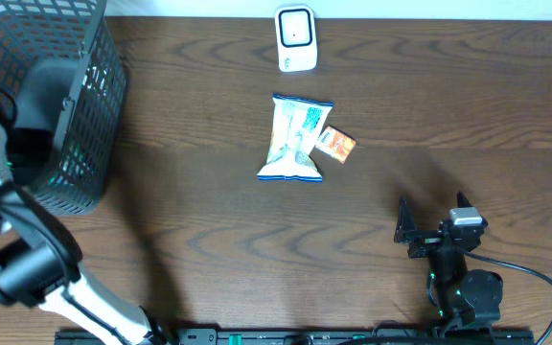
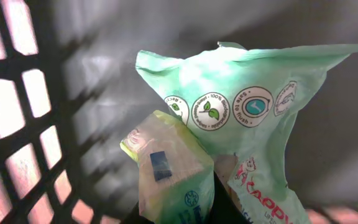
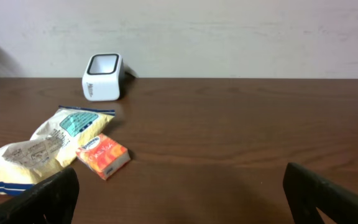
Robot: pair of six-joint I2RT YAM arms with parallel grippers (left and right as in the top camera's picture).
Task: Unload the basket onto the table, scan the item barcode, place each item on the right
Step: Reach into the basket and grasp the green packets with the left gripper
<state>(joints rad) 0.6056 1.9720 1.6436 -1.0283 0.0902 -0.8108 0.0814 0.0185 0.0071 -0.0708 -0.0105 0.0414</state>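
Closest up was a small yellow-green packet [image 2: 166,171], pinched by the left gripper [image 2: 215,198] deep inside the black basket [image 1: 89,115] at the far left of the table [image 1: 209,240]. Just behind it lay a big green bag [image 2: 253,124] with round stickers. Over on the near right, the right gripper [image 3: 182,196] hung above the table with its fingers [image 3: 42,199] spread wide, holding nothing. A white scanner [image 1: 295,38] stood at the far edge. A white and blue snack bag [image 1: 295,139] lay in the middle, with a little orange box [image 1: 334,144] just beside it on the right.
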